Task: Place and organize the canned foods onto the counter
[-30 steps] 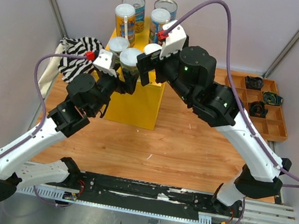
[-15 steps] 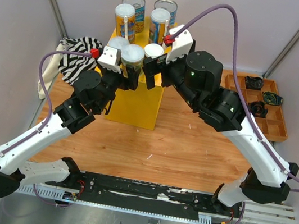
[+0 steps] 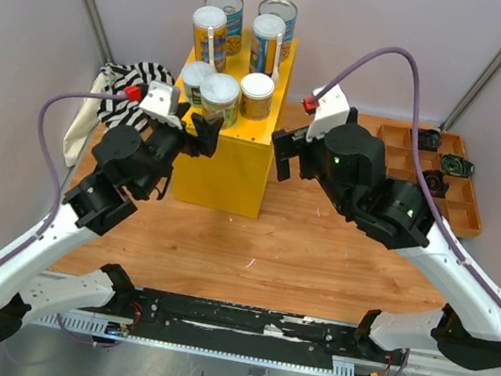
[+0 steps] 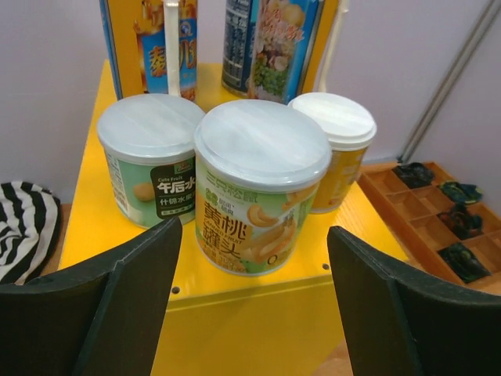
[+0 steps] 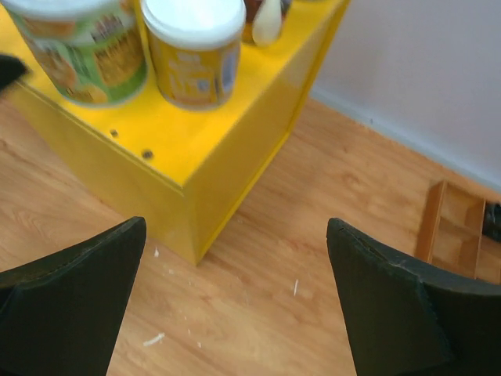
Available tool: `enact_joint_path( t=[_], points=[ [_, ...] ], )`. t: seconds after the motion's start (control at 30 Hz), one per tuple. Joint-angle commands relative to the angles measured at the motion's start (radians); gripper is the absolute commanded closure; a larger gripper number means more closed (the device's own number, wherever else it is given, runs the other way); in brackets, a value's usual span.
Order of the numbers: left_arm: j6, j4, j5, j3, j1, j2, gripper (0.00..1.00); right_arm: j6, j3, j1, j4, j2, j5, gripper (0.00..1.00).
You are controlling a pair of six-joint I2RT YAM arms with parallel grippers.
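The counter (image 3: 225, 170) is a bright yellow box on the wooden table. Several cans stand on its top. The tall blue and yellow ones (image 3: 209, 34) are at the back. In front are three short ones: a green peach can (image 3: 219, 97), a white-lidded green can (image 3: 197, 79) and a yellow can (image 3: 256, 95). My left gripper (image 3: 194, 133) is open and empty just in front of the peach can (image 4: 258, 196), which stands beyond its tips (image 4: 252, 235). My right gripper (image 3: 291, 161) is open and empty over the floor right of the counter (image 5: 196, 149), with the yellow can (image 5: 194, 51) ahead of it.
A black-and-white striped cloth (image 3: 127, 92) lies left of the counter. A brown compartmented wooden tray (image 3: 443, 176) holding dark items sits at the right. Walls and metal poles close in the back and sides.
The right gripper has drawn back from the short cans. The left is still open by the peach can, which stands on the counter. The right has moved right, off the box.
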Motion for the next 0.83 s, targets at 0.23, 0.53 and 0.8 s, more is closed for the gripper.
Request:
enact_joint_path(
  t=[0.23,0.53,0.8],
  points=[
    [-0.138,-0.177,0.036,-0.156,-0.021,-0.279,0.20,0.494,-0.455,-0.043,-0.316,-0.192,0.205,0.02],
    [-0.251,-0.293,-0.118,-0.327,-0.022,-0.414,0.18,0.772,-0.572,-0.043,-0.514,-0.195,0.281,0.02],
    [-0.313,-0.336,-0.165,-0.407,-0.022,-0.506,0.16,0.781,-0.641,-0.043,-0.488,-0.303,0.307,0.02]
  ],
)
